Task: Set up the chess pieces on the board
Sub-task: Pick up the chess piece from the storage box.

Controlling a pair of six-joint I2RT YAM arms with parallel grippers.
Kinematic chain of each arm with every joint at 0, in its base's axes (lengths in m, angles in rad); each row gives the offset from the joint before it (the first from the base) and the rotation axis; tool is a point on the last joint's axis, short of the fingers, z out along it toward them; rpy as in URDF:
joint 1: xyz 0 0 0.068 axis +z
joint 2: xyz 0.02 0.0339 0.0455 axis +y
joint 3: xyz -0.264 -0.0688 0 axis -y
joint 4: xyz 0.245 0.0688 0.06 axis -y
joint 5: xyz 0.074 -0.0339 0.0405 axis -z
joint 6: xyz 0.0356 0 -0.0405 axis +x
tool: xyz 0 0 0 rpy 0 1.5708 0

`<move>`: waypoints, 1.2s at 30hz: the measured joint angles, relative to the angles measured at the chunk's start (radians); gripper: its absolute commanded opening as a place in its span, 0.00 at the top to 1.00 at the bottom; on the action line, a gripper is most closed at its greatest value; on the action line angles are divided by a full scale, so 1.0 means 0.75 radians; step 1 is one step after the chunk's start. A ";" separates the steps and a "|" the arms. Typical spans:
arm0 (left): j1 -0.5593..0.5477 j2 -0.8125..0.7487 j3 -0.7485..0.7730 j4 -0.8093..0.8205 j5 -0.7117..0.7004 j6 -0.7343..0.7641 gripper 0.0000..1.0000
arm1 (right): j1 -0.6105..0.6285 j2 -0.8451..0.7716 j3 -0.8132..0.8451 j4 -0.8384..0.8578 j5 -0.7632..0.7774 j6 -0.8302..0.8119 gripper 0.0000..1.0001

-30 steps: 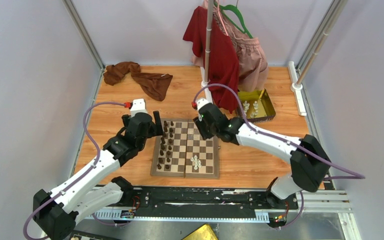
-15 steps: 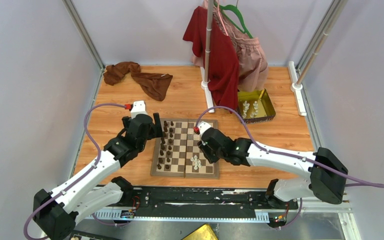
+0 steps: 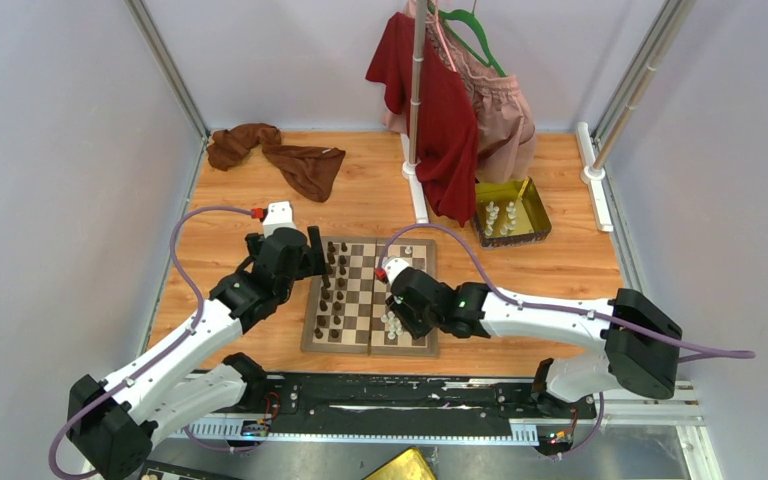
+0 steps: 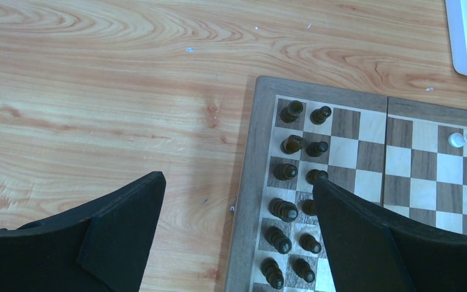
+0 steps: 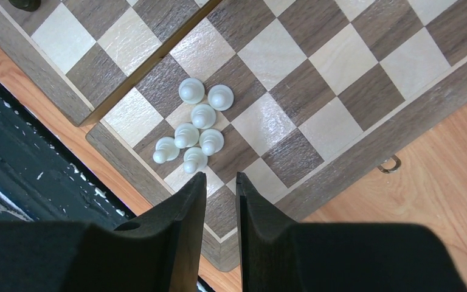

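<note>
Pale wood table (image 3: 360,200) inside a grey-walled cell. Red garment (image 3: 440,110) hangs on a stand at the back; brown cloth (image 3: 280,155) lies crumpled at far left. Board (image 3: 352,346) lies open and flat mid-table, near the arm bases.

Dark pieces (image 4: 289,171): two rows standing along the board's left edge, upright, one per square as far as the left wrist view shows.

Cream pieces (image 5: 198,135): seven bunched over a few squares on the right half, just beside the centre seam and close to the near border. Several touch; none is on a home square. One more cream piece (image 4: 457,140) sits alone near the far edge (may be lying over; cannot tell). Others wait in the gold tray (image 3: 512,239), well right of the board.

Left gripper (image 4: 237,180): jaws wide apart and empty, straddling the board's left border, one finger over the dark rows.

Right gripper (image 5: 221,177): jaws drawn in to a narrow slot with nothing between them, hovering just to the right of the cream bunch.

Handling, my reading:
- The pieces look light, rigid and smooth-turned, with small bases, so they would likely slip or topple at a nudge.
- The bunch is the trouble. Fingers coming down on a middle piece would knock its neighbours.
- Better to take an outer piece, the one nearest the fingers. Pinch it at the neck below the head, straight from above, with a gentle squeeze.
- The board itself looks stiff and should not shift much.
</note>
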 measured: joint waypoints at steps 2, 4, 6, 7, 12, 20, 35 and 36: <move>0.000 0.003 0.000 0.001 0.001 0.000 0.00 | 0.008 0.014 0.007 0.001 -0.002 0.001 0.71; 0.000 0.006 -0.001 0.001 0.001 0.000 0.00 | 0.010 0.024 0.015 0.002 -0.005 0.002 0.71; 0.000 0.006 -0.002 0.001 0.002 0.000 0.00 | 0.013 0.033 0.026 0.004 -0.005 0.002 0.71; 0.000 0.006 -0.003 0.001 0.002 0.000 0.00 | 0.014 0.035 0.030 0.006 -0.006 0.002 0.71; 0.000 0.006 -0.016 0.008 0.002 0.000 0.00 | 0.016 0.052 0.059 0.007 -0.006 0.002 0.71; 0.000 0.006 -0.019 0.011 0.001 0.001 0.00 | 0.016 0.090 0.066 0.012 -0.006 0.002 0.71; 0.000 0.004 -0.039 0.017 0.001 0.001 0.00 | 0.016 0.141 0.071 0.025 -0.007 0.002 0.74; 0.000 0.004 -0.039 0.017 0.001 0.001 0.00 | 0.016 0.144 0.071 0.025 -0.007 0.002 0.75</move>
